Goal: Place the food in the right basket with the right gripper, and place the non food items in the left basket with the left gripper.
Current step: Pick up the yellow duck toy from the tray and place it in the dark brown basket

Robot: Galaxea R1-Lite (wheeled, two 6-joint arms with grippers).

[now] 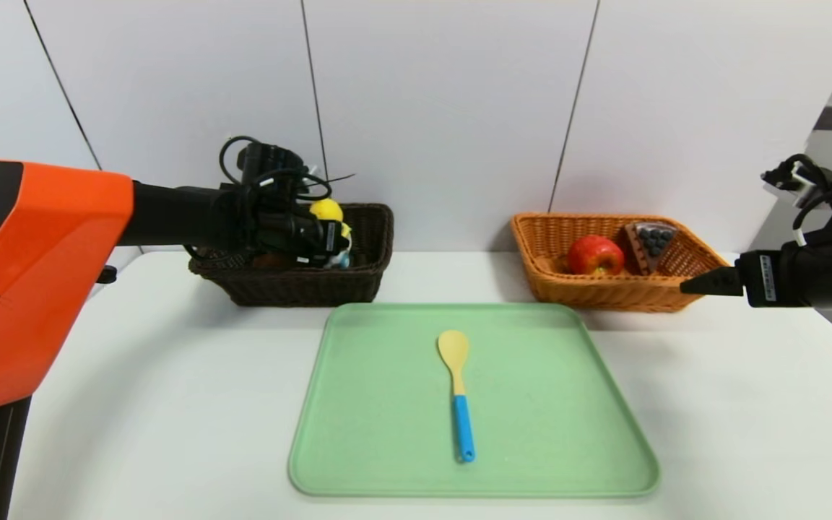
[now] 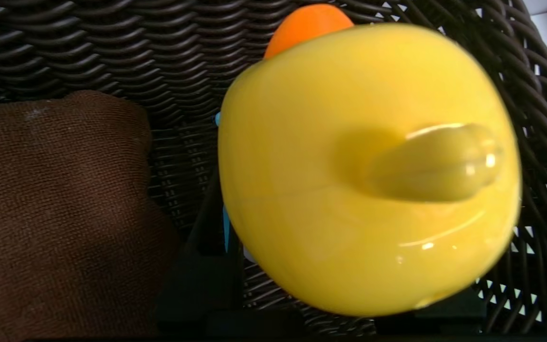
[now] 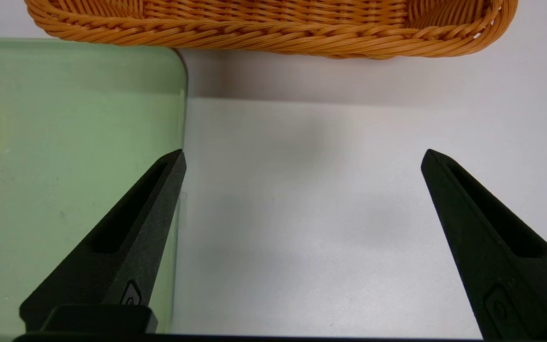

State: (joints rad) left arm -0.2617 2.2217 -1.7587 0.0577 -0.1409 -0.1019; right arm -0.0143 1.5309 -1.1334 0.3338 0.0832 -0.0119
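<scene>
1. The left arm point(image 1: 163, 213) reaches in from the left, its gripper point(image 1: 335, 245) down in the left basket point(image 1: 300, 289).
2. Inside that basket, a brown cloth point(image 2: 60, 213) lies beside the duck point(image 2: 363, 166), the two apart.
3. The duck, yellow with an orange bill point(image 2: 306, 28), is between the left gripper's fingers, which are closed on it; it is within the basket's walls. Its body hides much of the grip.
4. Something white and blue point(image 1: 341, 258) shows just below the yellow in the head view; I cannot tell what it is.
5. The spoon point(image 1: 457, 375) lies on the green tray point(image 1: 546, 433), in front of and between the two baskets, its blue handle toward the near edge. Neither gripper touches it.
6. The right basket point(image 1: 618, 294) stands behind the tray's right corner, holding a red apple point(image 1: 595, 255) and, to its right, a cake slice point(image 1: 651, 245) with dark berries.
7. The right gripper point(image 3: 304, 152) hangs at the far right, in front of the right basket, fingers spread wide with nothing between them, well apart from the spoon.
</scene>
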